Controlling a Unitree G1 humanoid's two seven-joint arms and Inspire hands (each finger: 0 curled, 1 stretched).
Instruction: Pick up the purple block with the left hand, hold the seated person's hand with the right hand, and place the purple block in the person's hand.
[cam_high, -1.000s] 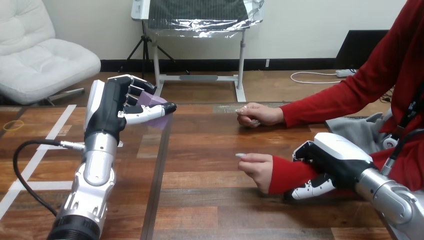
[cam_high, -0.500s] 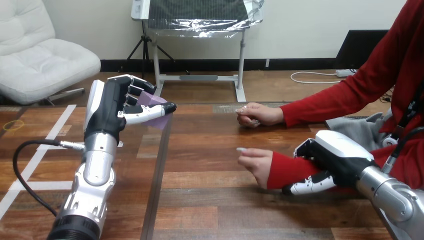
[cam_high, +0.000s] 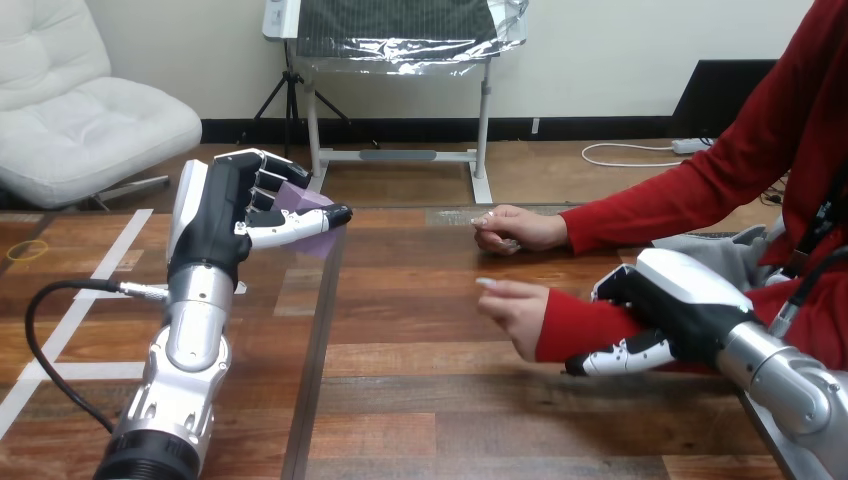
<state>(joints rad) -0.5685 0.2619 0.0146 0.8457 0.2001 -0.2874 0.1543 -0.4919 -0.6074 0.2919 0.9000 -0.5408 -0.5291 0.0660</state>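
My left hand (cam_high: 225, 210) is raised over the table's left part, its fingers and thumb curled round the purple block (cam_high: 305, 212). Part of the block is hidden; the rest shows above and below the thumb. At the right, my right hand (cam_high: 672, 305) is curled round the person's forearm (cam_high: 585, 325) in its red sleeve, thumb underneath. The near person's hand (cam_high: 515, 310) sticks out leftward above the table, fingers loosely bent, holding nothing. A wide stretch of table lies between the block and that hand.
The person's other hand (cam_high: 518, 229) rests on the wooden table (cam_high: 410, 350) farther back, loosely closed. White tape lines (cam_high: 118, 255) mark the table's left part, and a black cable (cam_high: 45, 345) loops beside my left forearm.
My right hand has lifted the person's forearm and hand slightly up and away from the table's front. My left hand and the block have not moved.
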